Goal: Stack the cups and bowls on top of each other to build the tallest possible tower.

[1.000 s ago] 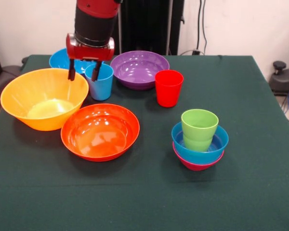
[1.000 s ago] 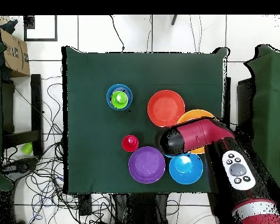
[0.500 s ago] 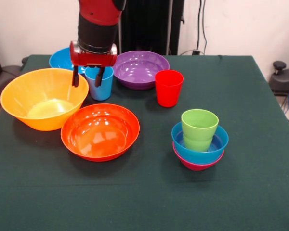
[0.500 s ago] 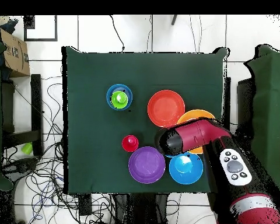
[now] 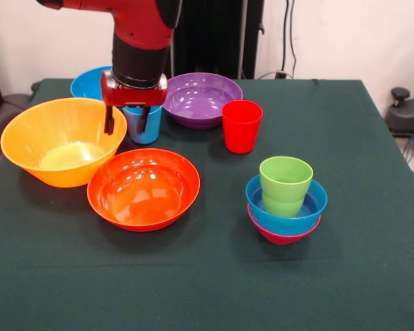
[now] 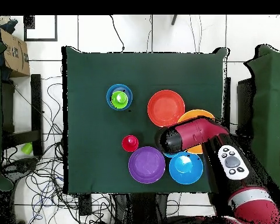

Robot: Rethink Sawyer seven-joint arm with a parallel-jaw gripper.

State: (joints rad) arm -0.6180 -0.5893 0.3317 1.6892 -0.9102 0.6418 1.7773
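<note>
My gripper [image 5: 125, 124] is open and low over the yellow-orange bowl's right rim. Its fingers straddle the bowl's right wall, one inside the bowl and one outside. The light blue cup stands between the very large yellow-orange bowl [image 5: 27, 124] and the purple bowl [image 5: 200, 98], in front of the large blue bowl [image 5: 88, 83]. At the right stands the tower: a green cup [image 5: 286, 183] in a small blue bowl [image 5: 316, 201], which sits on a small magenta bowl [image 5: 279, 237]. The red cup [image 5: 241, 126] stands alone. In the overhead view the arm [image 6: 189, 135] hides the light blue cup.
The red-orange bowl [image 5: 143, 187] lies just in front of the gripper. In the overhead view the tower [image 6: 119, 98], red cup [image 6: 130, 143], purple bowl [image 6: 147, 165] and large blue bowl [image 6: 185, 168] ring the arm. Green cloth [image 5: 214, 289] covers the table.
The gripper has come down over the yellow-orange bowl's right rim, its fingers now lower around the bowl's right wall. Cups and bowls have not moved.
</note>
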